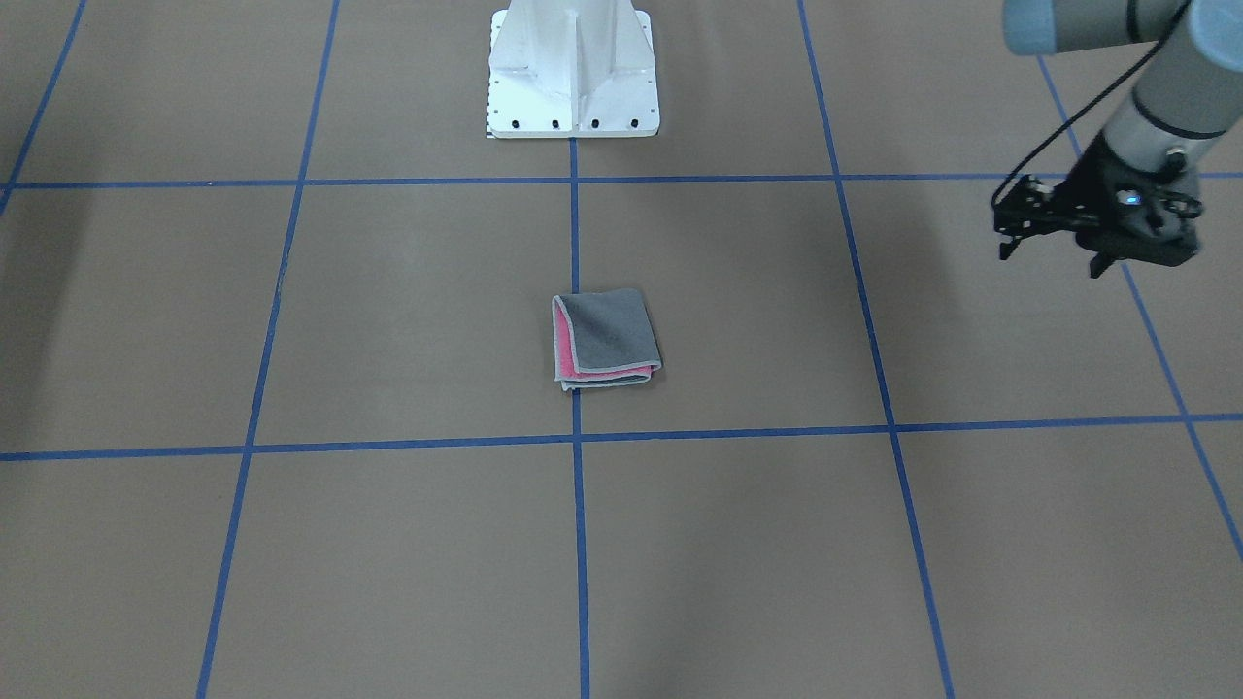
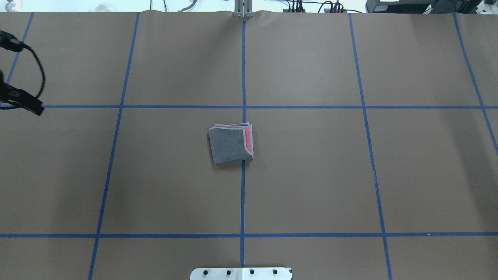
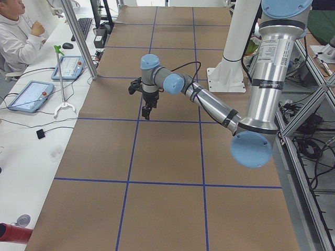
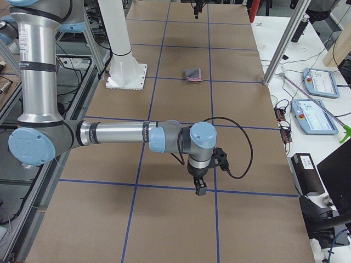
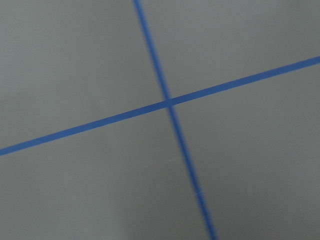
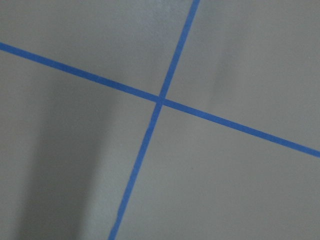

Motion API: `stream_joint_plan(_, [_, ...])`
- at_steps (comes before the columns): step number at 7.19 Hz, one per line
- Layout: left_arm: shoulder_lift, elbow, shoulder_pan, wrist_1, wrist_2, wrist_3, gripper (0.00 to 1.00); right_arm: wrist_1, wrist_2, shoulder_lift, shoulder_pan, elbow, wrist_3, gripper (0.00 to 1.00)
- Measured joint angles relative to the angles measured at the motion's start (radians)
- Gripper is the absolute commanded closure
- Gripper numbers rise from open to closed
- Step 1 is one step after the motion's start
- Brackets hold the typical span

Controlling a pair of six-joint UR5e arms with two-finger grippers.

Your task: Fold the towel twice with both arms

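The towel [image 1: 607,340] lies folded into a small square at the table's middle, dark grey face up, with pink layers showing along one side; it also shows in the overhead view [image 2: 231,143] and in the exterior right view [image 4: 193,75]. My left gripper [image 1: 1054,260] hangs open and empty above the table, far from the towel at the robot's left end [image 2: 23,103] [image 3: 148,111]. My right gripper [image 4: 200,189] hangs over the table's other end, and I cannot tell whether it is open or shut. Both wrist views show only brown paper and crossing blue tape.
The white pedestal base [image 1: 573,73] stands at the robot's edge of the table. Blue tape lines [image 2: 243,194] grid the brown table cover. A side desk with tablets [image 3: 26,94] and a metal pole [image 3: 78,36] borders the far edge; a person sits there.
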Motion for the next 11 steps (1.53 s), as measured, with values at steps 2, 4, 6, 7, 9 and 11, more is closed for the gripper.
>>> stream_joint_plan(2, [0.111,0.073,-0.194,-0.007,-0.071,0.265,0.0,-0.032,0.0,-0.015,0.027,0.002,0.032,0.0])
stream_joint_plan(4, [0.191,0.125,-0.317,-0.013,-0.083,0.402,0.0,-0.031,0.004,-0.018,0.029,0.007,0.093,0.0])
stream_joint_plan(6, [0.273,0.128,-0.374,-0.032,-0.084,0.448,0.0,-0.03,0.009,-0.018,0.029,0.008,0.106,0.0])
stream_joint_plan(7, [0.293,0.134,-0.385,-0.048,-0.083,0.452,0.0,-0.03,0.01,-0.017,0.029,0.009,0.107,0.0])
stream_joint_plan(9, [0.303,0.145,-0.401,-0.056,-0.084,0.451,0.0,-0.03,0.011,-0.017,0.029,0.009,0.107,0.0])
stream_joint_plan(11, [0.301,0.14,-0.409,-0.052,-0.097,0.446,0.0,-0.03,0.011,-0.017,0.029,0.01,0.107,0.0])
